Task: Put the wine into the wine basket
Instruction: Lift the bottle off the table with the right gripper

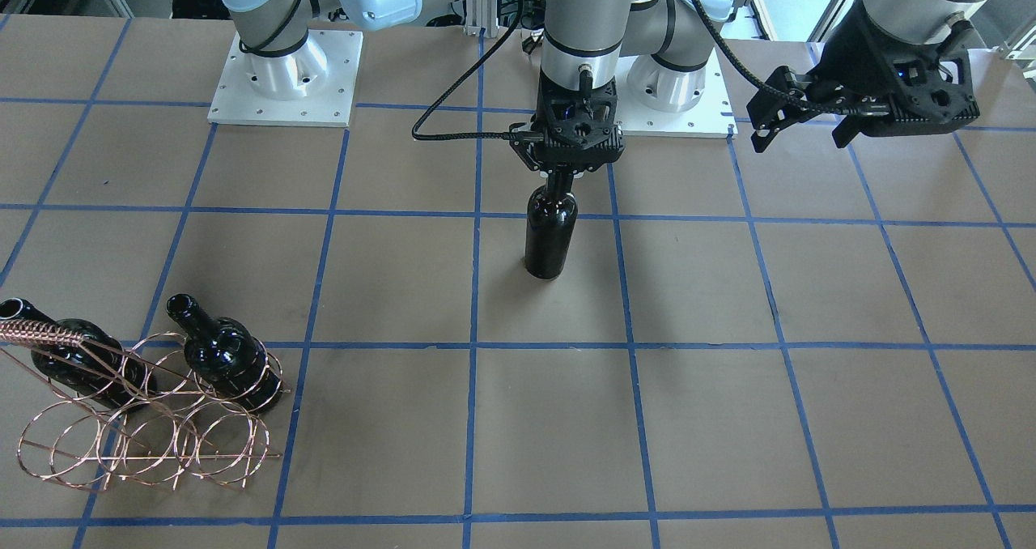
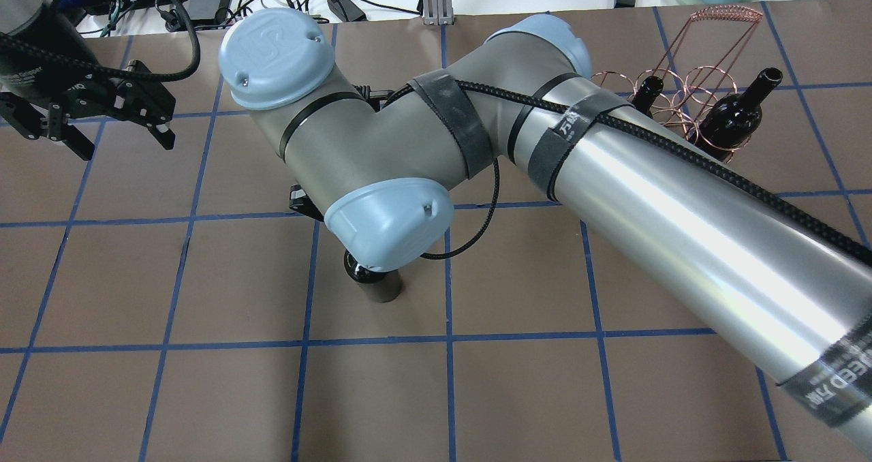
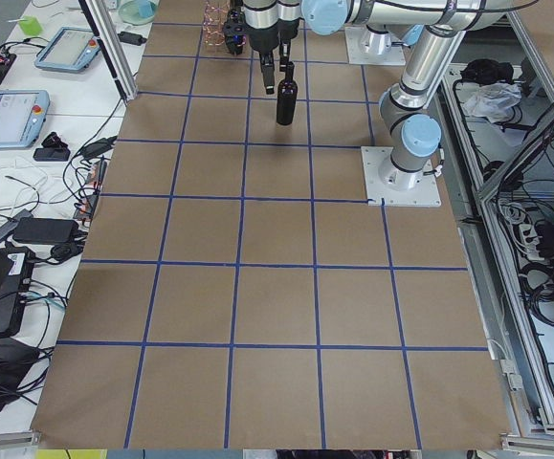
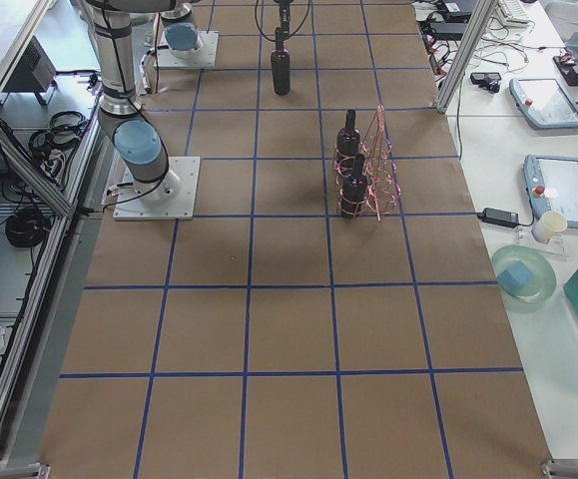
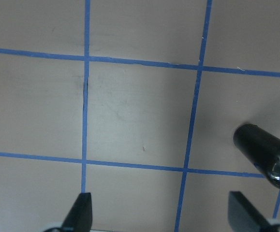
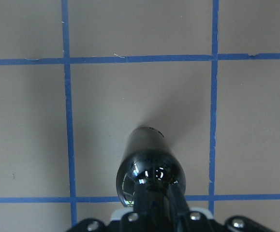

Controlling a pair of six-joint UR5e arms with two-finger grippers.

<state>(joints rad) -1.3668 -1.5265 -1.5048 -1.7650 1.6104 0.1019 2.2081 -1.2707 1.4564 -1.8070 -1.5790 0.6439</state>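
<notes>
A near-black wine bottle (image 1: pixel 550 233) stands upright near the table's middle, close to the robot. My right gripper (image 1: pixel 558 178) is shut on its neck from above. The base touches the table. The right wrist view looks down on its shoulder (image 6: pixel 149 169). The copper wire basket (image 1: pixel 146 427) lies on my right side, and two more bottles (image 1: pixel 227 355) (image 1: pixel 81 363) lie in its hoops. My left gripper (image 1: pixel 800 136) hangs open and empty above the table on my left, and its wrist view shows the held bottle (image 5: pixel 265 154) off to the right.
The brown table carries a blue tape grid. The white base plates (image 1: pixel 283 79) of both arms sit at the robot's edge. In the overhead view my right arm's forearm (image 2: pixel 681 230) crosses the table and hides part of the basket (image 2: pixel 708 80). Cables and gear line the far edge.
</notes>
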